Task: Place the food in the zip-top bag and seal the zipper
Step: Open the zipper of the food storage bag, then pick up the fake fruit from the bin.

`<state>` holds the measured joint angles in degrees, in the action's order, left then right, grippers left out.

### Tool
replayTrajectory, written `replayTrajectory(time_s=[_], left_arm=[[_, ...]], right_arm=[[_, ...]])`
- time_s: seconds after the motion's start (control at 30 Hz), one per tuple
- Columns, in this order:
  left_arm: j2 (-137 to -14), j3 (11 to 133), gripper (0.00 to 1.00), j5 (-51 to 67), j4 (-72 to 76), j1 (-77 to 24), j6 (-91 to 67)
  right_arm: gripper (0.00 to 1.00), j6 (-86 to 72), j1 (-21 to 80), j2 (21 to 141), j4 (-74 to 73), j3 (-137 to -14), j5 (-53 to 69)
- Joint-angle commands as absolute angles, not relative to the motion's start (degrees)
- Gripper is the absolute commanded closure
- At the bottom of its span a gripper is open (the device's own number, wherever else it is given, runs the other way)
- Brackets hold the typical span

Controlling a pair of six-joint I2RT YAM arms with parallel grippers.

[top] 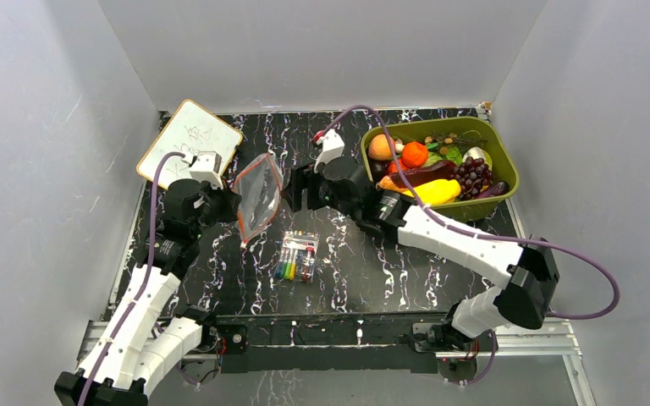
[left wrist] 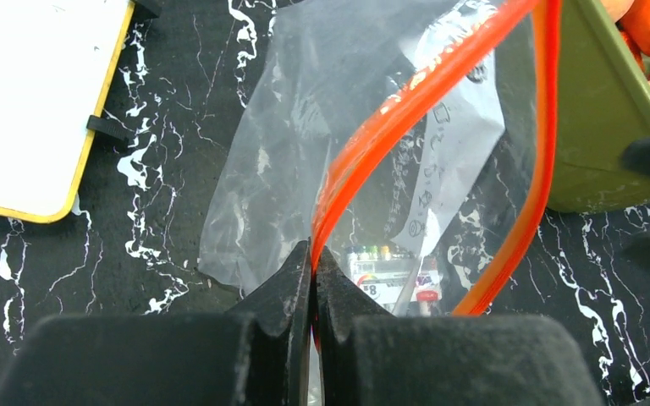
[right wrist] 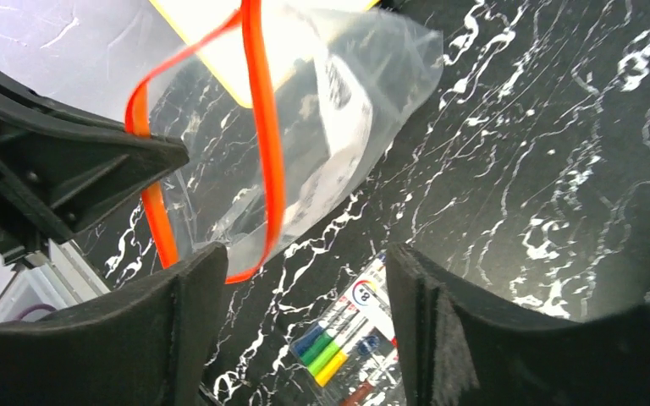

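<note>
Black marbled table (top: pixel 364 262): left fingers (left wrist: pixel 281 296) pinched shut on zipper (left wrist: pixel 406 100); right fingers (right wrist: pixel 178 304) spread wide, holding nothing.

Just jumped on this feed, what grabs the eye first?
The clear zip-top bag is held up mid-table, its red-orange zipper pinched in the shut left gripper, mouth gaping. The open right gripper sits empty beside it. Back right, an olive bin holds the toy food.

One zip-top bag (top: pixel 258 194), one whiteboard (top: pixel 189 142), one marker pack (top: pixel 297 256), one green bin (top: pixel 440 124). The food (top: pixel 415 154) pieces overlap, so I cannot count them.
</note>
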<state>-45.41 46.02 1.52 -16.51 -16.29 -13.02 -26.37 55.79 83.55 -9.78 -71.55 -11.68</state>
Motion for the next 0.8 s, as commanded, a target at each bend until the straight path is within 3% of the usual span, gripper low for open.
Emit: replayTrajectory(time_s=[0.0,0.43,0.77], left_arm=[[-44.0,44.6,1.00,2.3,-14.7,-16.0,-12.3],[-39.8,38.9,1.00,3.6,-11.6,-16.0,-11.5],[-37.9,38.6,1.00,2.9,-12.1,-16.9,-10.7]], right_arm=[[0.29,-21.6,52.4,79.3,-15.0,-75.6,-9.3],[0.25,-15.1,41.5,76.9,-31.5,-79.5,-26.7],[0.24,-9.2,29.1,81.7,-28.9,-80.3,-32.3]])
